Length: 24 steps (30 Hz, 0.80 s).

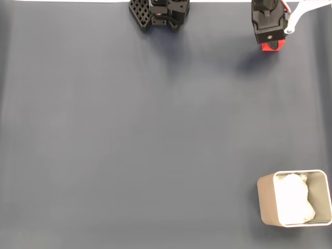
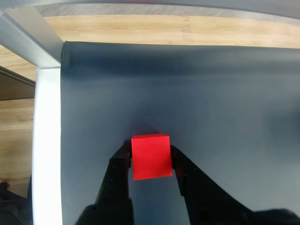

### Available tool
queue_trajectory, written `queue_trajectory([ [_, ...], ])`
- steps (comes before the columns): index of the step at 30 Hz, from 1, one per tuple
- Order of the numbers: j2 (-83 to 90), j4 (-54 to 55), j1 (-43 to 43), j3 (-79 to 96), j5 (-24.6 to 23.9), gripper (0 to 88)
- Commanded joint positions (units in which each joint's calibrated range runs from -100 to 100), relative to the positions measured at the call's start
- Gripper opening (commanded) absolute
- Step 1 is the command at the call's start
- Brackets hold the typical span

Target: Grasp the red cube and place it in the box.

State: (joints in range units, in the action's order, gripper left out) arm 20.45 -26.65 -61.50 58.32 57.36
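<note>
The red cube (image 2: 150,156) sits between the two black fingers of my gripper (image 2: 150,157), which is shut on it from both sides. In the fixed view the gripper (image 1: 270,45) is at the top right edge of the dark mat, and the red cube (image 1: 270,46) peeks out below the black wrist. Whether the cube rests on the mat or hangs just above it, I cannot tell. The box (image 1: 265,199), beige with white lumpy padding inside, stands at the bottom right corner of the mat, far from the gripper.
A second arm's black gripper (image 1: 158,13) is at the top centre of the fixed view. A dark mat (image 1: 129,129) covers the table. In the wrist view a white table edge (image 2: 47,140) and wooden floor (image 2: 140,30) lie beyond the mat.
</note>
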Motion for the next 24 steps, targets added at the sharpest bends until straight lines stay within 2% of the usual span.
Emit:
queue_trajectory([
  [1,0.61,0.34,-0.43,-0.11,-0.34,13.0],
  [9,1.04,0.34,-0.43,0.35,-0.05,10.3],
  [15,2.08,0.18,-0.58,0.90,-0.15,4.9],
  [24,3.81,-1.14,-0.43,0.08,-0.68,4.0],
])
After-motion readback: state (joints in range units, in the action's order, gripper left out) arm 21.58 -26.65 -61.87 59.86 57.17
